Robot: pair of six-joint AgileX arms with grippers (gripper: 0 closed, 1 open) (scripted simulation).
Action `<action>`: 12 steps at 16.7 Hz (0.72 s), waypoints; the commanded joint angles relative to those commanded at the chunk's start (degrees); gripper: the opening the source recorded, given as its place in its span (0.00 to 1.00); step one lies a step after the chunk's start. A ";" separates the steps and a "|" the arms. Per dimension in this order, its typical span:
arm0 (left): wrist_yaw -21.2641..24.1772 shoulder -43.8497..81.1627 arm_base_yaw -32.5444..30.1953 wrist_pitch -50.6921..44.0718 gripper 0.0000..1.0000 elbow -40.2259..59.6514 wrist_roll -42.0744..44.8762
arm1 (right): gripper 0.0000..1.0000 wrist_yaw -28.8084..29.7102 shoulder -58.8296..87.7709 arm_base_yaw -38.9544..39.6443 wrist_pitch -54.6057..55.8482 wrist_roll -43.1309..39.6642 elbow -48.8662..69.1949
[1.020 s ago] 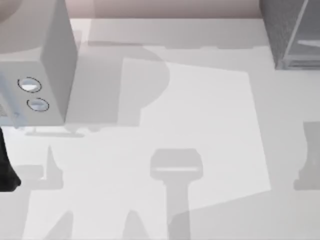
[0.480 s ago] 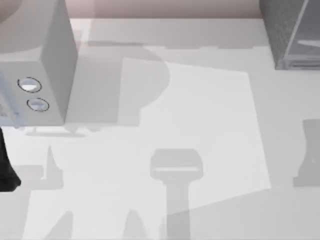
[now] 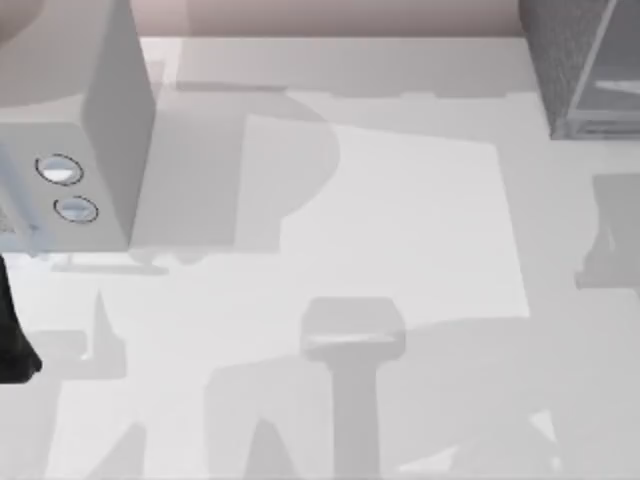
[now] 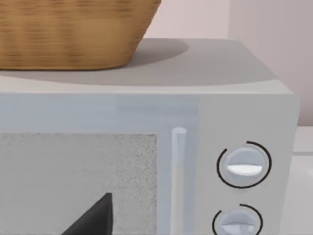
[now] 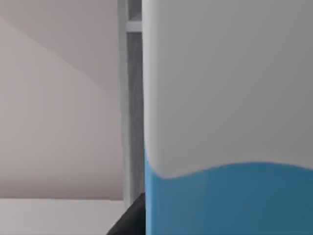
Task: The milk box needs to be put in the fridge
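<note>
The milk box [image 5: 225, 122] looms very close in the right wrist view, pale above and blue below. One dark fingertip [image 5: 131, 221] of my right gripper lies against its side, and the carton hangs in front of a wall, off the table. A grey upright edge [image 5: 129, 98] stands just behind it. The fridge [image 3: 565, 70], dark grey and speckled, stands at the table's far right corner in the top view. My left arm [image 3: 12, 345] is parked at the left edge, with one dark fingertip [image 4: 95, 218] pointing at the knobbed box.
A light grey box with two round knobs [image 3: 100, 120] stands at the far left, and a wicker basket [image 4: 68, 34] sits on top of it. The white tabletop [image 3: 400, 220] carries only shadows across its middle and front.
The shadow at the table's right edge has moved toward the far side, nearer the fridge. A broad new shadow has spread over the front of the table. The left arm has not moved.
</note>
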 joint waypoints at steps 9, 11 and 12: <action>0.00 0.00 0.00 0.00 1.00 0.00 0.00 | 0.00 -5.94 55.63 -7.34 29.13 0.25 23.65; 0.00 0.00 0.00 0.00 1.00 0.00 0.00 | 0.00 -7.09 66.07 -8.65 34.56 0.30 28.07; 0.00 0.00 0.00 0.00 1.00 0.00 0.00 | 0.00 -7.61 70.66 -9.22 36.98 0.32 30.04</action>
